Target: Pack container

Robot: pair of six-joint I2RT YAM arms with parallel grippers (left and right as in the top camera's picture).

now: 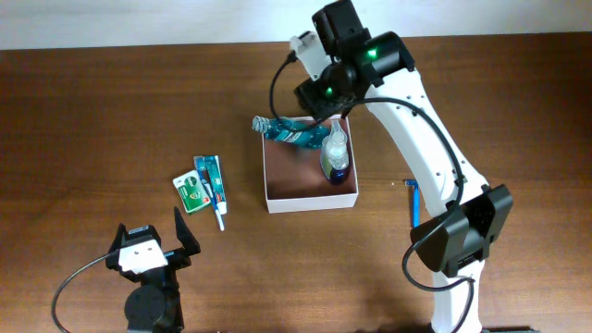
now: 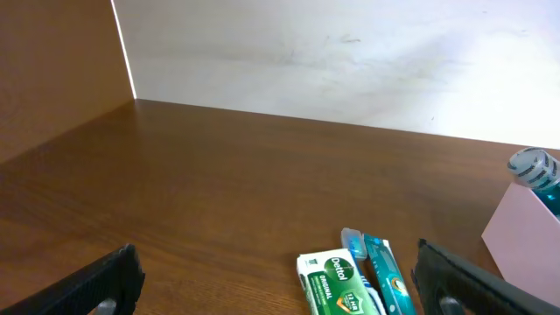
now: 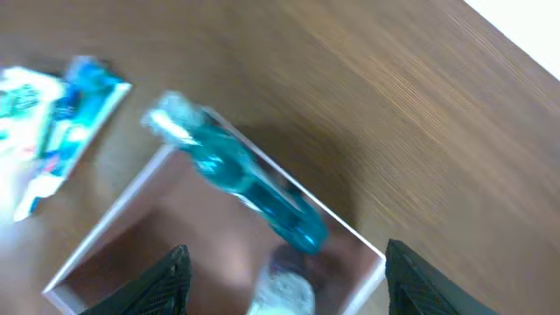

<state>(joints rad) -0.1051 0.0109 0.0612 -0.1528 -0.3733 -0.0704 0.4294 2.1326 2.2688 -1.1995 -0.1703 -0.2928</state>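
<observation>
We are taking twelve o'clock as the top of the overhead view.

The container [image 1: 289, 180] is sitting near the middle of the desk [image 1: 92, 111], open side up, so that an arm can be lowering items into it from above. Inside, the mouthwash bottle [image 1: 298, 137] is lying slantwise along the twelve-o'clock wall, its cap overhanging the rim at eleven o'clock. We are judging that it is propped on that corner because it is too long to lie flat there. At two o'clock within the container a small bottle [image 1: 335, 157] with a clear cap is standing upright. It is touching or just beside the mouthwash bottle; we cannot tell which.

The right claw [image 1: 321, 113] is hovering over the container's twelve-o'clock edge. In the right wrist view its fingers [image 3: 166, 280] are standing apart with nothing clamped. Both bottles are bearing on the container alone.

At nine o'clock of the container, apart from it, a green soap pack [image 1: 190, 191] and a teal pack [image 1: 211, 185] are lying side by side on the desk, not yet packed. At three o'clock a blue item [image 1: 413, 199] is lying partly hidden by the right arm; we cannot name it.

The left claw [image 1: 153, 231] is waiting at seven o'clock, pointing toward the two packs, jaws fully apart and empty. We are judging that, being the nearer claw, it is placed to take them.
</observation>
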